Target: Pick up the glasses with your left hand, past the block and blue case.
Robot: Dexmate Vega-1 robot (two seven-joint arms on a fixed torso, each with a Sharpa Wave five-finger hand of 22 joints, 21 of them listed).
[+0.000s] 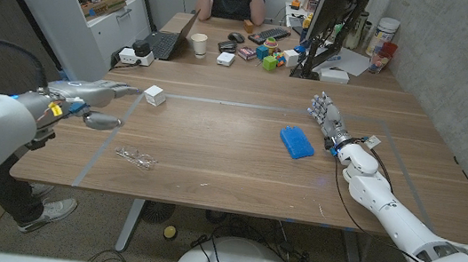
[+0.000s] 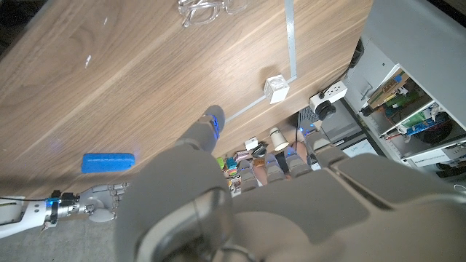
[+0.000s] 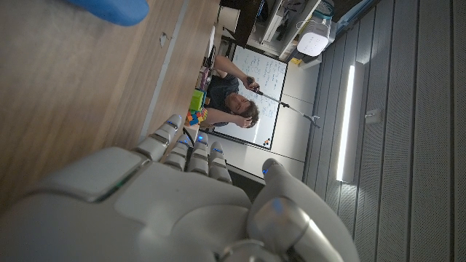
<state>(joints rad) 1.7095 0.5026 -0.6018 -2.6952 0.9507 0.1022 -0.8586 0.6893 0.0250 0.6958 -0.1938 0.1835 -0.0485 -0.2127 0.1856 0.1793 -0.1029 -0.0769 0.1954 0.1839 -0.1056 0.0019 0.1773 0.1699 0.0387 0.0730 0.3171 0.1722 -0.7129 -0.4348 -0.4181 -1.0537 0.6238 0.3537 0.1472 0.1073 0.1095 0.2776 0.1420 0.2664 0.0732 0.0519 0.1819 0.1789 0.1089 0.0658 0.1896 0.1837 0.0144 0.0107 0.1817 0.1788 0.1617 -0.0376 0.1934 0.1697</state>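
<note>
The clear-framed glasses (image 1: 136,157) lie on the table near its front edge, left of the middle; in the left wrist view the glasses (image 2: 209,11) show past my fingers. A white block (image 1: 154,95) sits farther back on the left, and the block (image 2: 276,87) shows in the left wrist view as well. The blue case (image 1: 297,142) lies right of centre, also seen as the blue case (image 2: 108,161). My left hand (image 1: 95,96) hovers at the table's left edge, fingers spread, holding nothing, left of the block and behind the glasses. My right hand (image 1: 328,119) stands open on the right, beside the case.
Grey tape lines (image 1: 246,106) mark a rectangle on the table. At the far end are a laptop (image 1: 166,44), a paper cup (image 1: 199,44), coloured cubes (image 1: 269,61) and a monitor (image 1: 333,18). A person sits behind the table. A white cabinet (image 1: 78,13) stands back left.
</note>
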